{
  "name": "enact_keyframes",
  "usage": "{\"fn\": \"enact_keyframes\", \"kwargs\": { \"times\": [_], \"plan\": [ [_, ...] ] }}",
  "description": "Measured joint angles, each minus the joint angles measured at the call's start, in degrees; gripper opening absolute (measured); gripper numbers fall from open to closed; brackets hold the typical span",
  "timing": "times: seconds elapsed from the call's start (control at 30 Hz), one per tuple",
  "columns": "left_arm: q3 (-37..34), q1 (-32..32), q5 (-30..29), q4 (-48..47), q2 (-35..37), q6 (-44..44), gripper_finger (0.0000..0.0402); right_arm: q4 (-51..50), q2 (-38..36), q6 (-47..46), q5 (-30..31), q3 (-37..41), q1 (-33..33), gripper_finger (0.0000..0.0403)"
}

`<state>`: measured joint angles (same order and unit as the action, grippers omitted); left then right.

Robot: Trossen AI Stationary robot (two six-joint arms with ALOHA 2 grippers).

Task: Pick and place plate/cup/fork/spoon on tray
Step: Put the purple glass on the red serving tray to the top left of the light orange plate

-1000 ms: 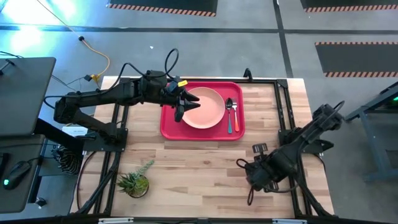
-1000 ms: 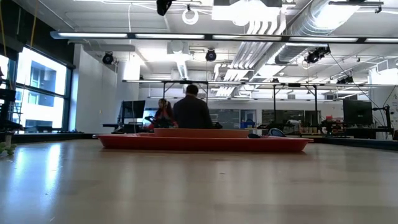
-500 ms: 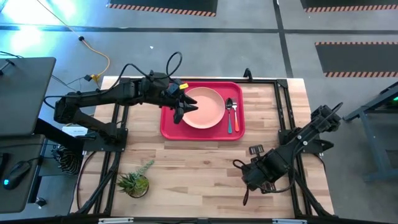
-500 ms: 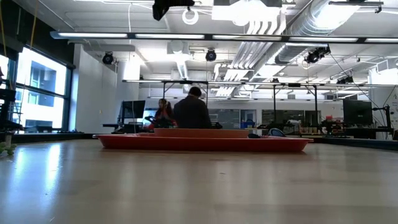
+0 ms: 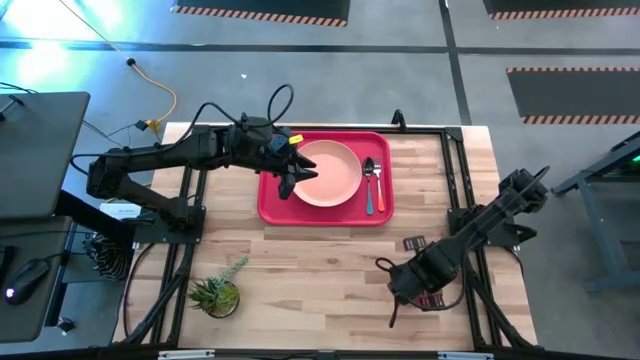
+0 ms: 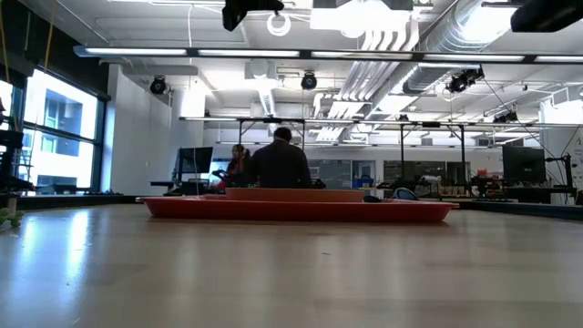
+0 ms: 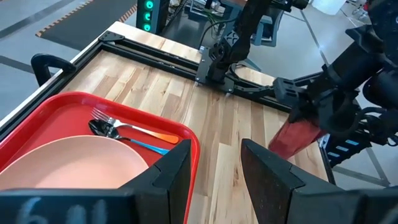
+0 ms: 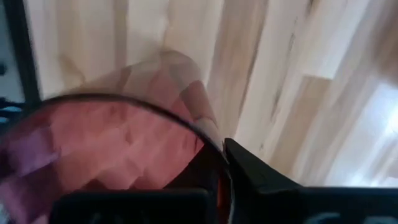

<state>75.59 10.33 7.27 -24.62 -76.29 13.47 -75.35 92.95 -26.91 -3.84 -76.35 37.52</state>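
The red tray (image 5: 270,205) lies at the table's far middle. On it are the pink plate (image 5: 335,175) and, to the plate's right, the spoon (image 5: 369,168) and the orange-handled fork (image 5: 379,195). My left gripper (image 5: 290,178) hovers open over the plate's left edge, with nothing between its fingers (image 7: 180,171). My right gripper (image 5: 410,287) is near the table's front right, shut on the dark-red cup (image 7: 297,135). The cup fills the lower left of the right wrist view (image 8: 112,124). My right gripper holds the cup at its rim (image 8: 208,140). One dark finger (image 8: 261,174) shows beside the rim's edge, and the other shows inside the rim. In the left wrist view the cup hangs tilted below the gripper. Whether its base touches the wood, I cannot tell.
A small potted plant (image 5: 218,292) stands at the front left corner. Black frame rails (image 5: 455,170) run along the table's right side and far edge. Bare wood lies between the tray and my right gripper. People sit beyond the table (image 6: 281,164).
My right arm has shifted slightly toward the table's near edge, and a dark part of it now shows at the low view's top right. The tray and the things on it have stayed put.
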Motion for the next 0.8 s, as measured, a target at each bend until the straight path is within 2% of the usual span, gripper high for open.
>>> {"fn": "enact_keyframes", "kwargs": {
  "times": [0.2, 0.43, 0.67, 0.8],
  "plan": [
    [0.0, 0.0, 0.0, 0.0, 0.0, 0.4, 0.0131, -0.2, -1.2, -1.5, 0.5, 0.4, -0.2, 0.0003],
    [0.0, 0.0, -0.3, -0.8, 0.2, 2.9, 0.0131, -0.2, -6.2, -4.6, 4.0, 0.4, -2.6, 0.0002],
    [0.0, 0.0, -7.6, -6.8, 1.9, 1.9, 0.0131, 0.8, -12.4, -12.4, 6.1, 0.4, -8.5, 0.0001],
    [0.0, 0.0, -10.8, -9.7, 3.3, 1.0, 0.0131, 5.1, -15.3, -14.4, 6.8, 0.4, -12.5, 0.0001]
  ]
}}
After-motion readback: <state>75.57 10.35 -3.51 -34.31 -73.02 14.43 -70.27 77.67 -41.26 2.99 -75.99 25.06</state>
